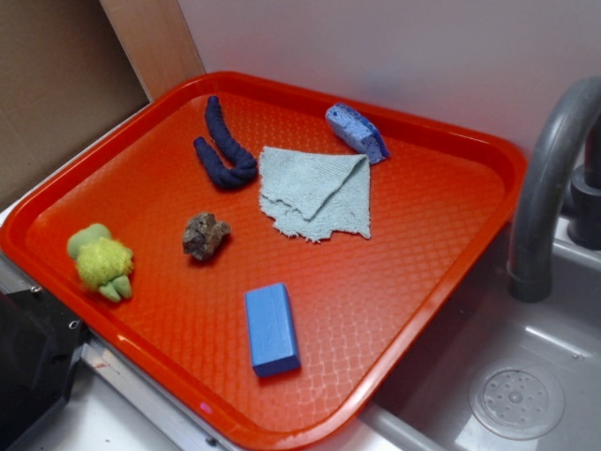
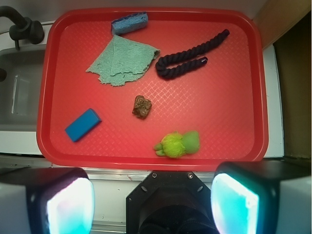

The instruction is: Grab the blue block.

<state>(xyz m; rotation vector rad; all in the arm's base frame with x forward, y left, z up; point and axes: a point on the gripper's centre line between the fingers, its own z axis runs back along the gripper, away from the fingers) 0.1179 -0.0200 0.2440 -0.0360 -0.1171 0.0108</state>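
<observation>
Hand (image 2: 152, 202) nearest the wrist camera, fingers (image 2: 66, 202) spread wide, holding nothing. Blue block (image 2: 83, 125) at eight o'clock on red tray (image 2: 243, 73), untouched.

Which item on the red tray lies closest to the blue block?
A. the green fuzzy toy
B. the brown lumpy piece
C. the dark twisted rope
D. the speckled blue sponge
B: in the wrist view the brown lumpy piece sits just across a short stretch of bare tray from the blue block, while the rope, sponge and green toy all lie farther off.
</observation>
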